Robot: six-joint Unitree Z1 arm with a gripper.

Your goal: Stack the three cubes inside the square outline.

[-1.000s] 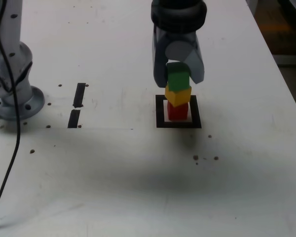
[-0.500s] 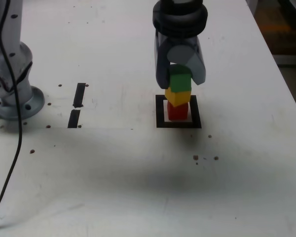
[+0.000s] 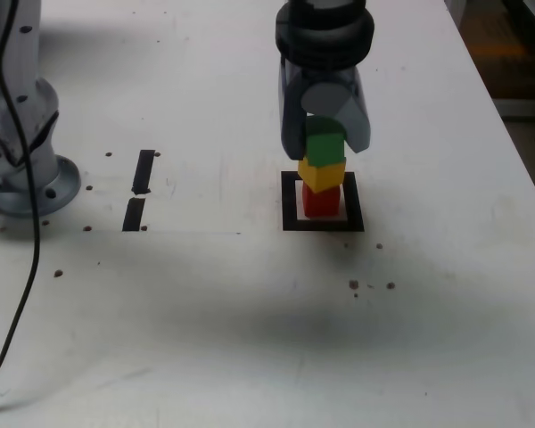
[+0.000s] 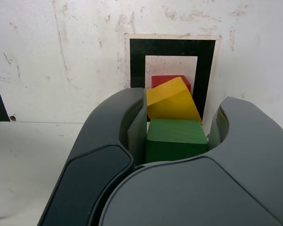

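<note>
Resting on the scuffed white table (image 3: 250,339), the square outline (image 3: 290,201) holds red, yellow, green; gripper (image 3: 325,143) pinches the green cube (image 3: 325,147), scene unchanged.

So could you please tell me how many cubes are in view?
3, stacked inside the square outline: red cube lowest, yellow cube above, green cube topmost.

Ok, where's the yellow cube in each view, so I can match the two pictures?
Exterior view: the yellow cube is the middle of the stack, turned askew, between the red cube and the green cube.
Wrist view: the yellow cube shows tilted, just beyond the green cube.
Shared landmark: the black square outline.
</note>
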